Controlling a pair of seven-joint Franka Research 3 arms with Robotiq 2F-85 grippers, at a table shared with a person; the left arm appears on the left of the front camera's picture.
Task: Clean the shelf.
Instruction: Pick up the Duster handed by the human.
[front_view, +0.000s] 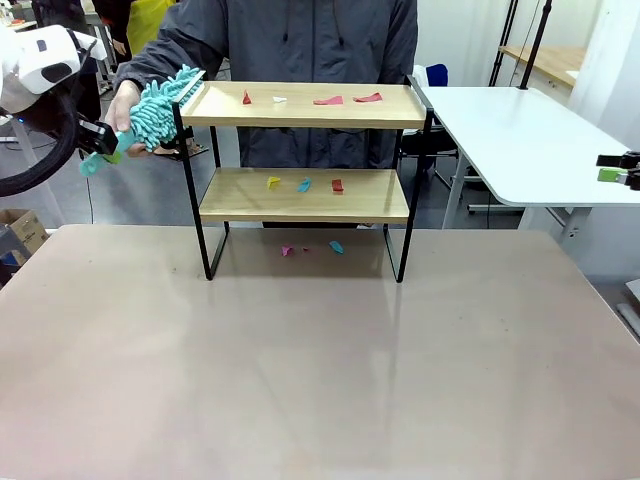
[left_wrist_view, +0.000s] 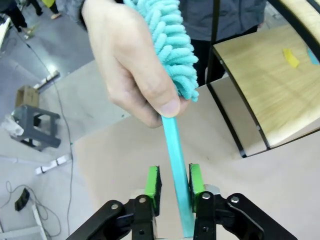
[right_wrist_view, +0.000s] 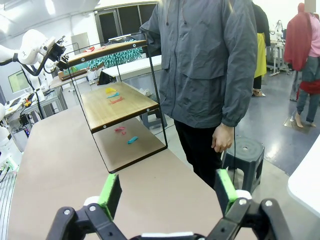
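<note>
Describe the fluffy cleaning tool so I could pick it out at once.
Find the two-board wooden shelf on the table. At the left end of its top board a person's hand holds a duster, its thin handle between the left gripper's fingers. It is the one shaggy turquoise thing; the coloured scraps on the boards are small and flat.

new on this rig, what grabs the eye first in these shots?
The fluffy teal duster at the shelf's top-left corner: a person's hand grips it while its handle runs down between the left claw's green pads. Next, the coloured scraps strewn on both wooden boards and on the table beneath the shelf.
</note>
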